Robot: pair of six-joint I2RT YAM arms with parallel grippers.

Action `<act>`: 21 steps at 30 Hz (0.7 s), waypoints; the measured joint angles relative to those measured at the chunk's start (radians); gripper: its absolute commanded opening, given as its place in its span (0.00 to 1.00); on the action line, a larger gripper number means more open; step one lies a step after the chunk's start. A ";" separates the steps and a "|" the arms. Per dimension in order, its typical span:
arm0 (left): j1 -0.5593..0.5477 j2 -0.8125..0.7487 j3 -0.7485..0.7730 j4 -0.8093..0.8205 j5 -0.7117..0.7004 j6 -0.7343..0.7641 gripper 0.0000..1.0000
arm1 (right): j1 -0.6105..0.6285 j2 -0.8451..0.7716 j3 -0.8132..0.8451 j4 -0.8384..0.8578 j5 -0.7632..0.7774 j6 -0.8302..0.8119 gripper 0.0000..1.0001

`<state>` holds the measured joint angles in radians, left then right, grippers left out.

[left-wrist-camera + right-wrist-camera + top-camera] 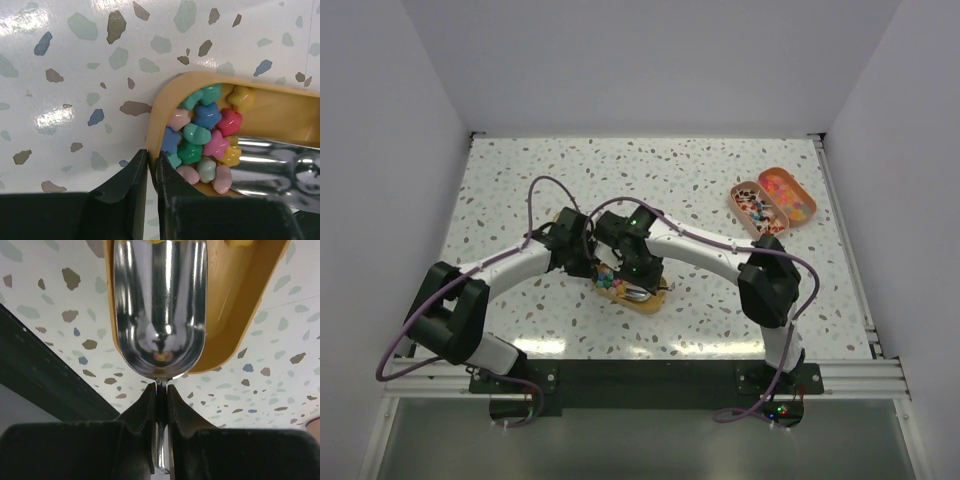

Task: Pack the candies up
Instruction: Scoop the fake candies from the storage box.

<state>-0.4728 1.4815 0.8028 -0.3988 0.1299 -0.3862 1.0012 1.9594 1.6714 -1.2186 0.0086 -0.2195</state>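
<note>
Speckled table (75, 60), left hand (152, 159) pinching tray (159, 107) beside candies (205, 135)

1 overhead view down onto the table (520, 180), 2 wrist close-ups, both seemingly sharing the yellow tray (280, 112)

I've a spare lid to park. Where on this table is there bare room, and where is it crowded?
Free: the far-left table beyond the left arm; the far strip left of the two oval boxes; the near-right corner beside the right arm. Crowded: the centre, where both arms meet over the yellow tray of candies and metal scoop.
</note>
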 measured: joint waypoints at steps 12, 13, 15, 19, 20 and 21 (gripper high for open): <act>0.011 -0.011 -0.014 0.017 0.015 -0.019 0.00 | 0.007 0.051 0.031 0.064 -0.001 0.090 0.00; 0.013 -0.011 -0.015 0.019 0.022 -0.019 0.00 | 0.008 0.051 0.030 0.075 -0.001 0.097 0.00; 0.016 -0.014 -0.016 0.028 0.035 -0.019 0.00 | 0.008 0.051 0.027 0.103 -0.001 0.109 0.00; 0.026 -0.016 -0.018 0.038 0.040 -0.023 0.00 | 0.008 0.042 -0.019 0.196 0.002 0.125 0.00; 0.027 -0.016 -0.023 0.039 0.038 -0.023 0.00 | 0.008 0.033 -0.049 0.238 0.004 0.129 0.00; 0.027 -0.016 -0.031 0.043 0.036 -0.024 0.00 | 0.008 0.024 -0.078 0.275 0.004 0.130 0.00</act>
<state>-0.4461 1.4658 0.7723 -0.3561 0.1661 -0.4107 1.0096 1.9835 1.5936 -0.9432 0.0128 -0.0891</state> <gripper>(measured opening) 0.151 0.107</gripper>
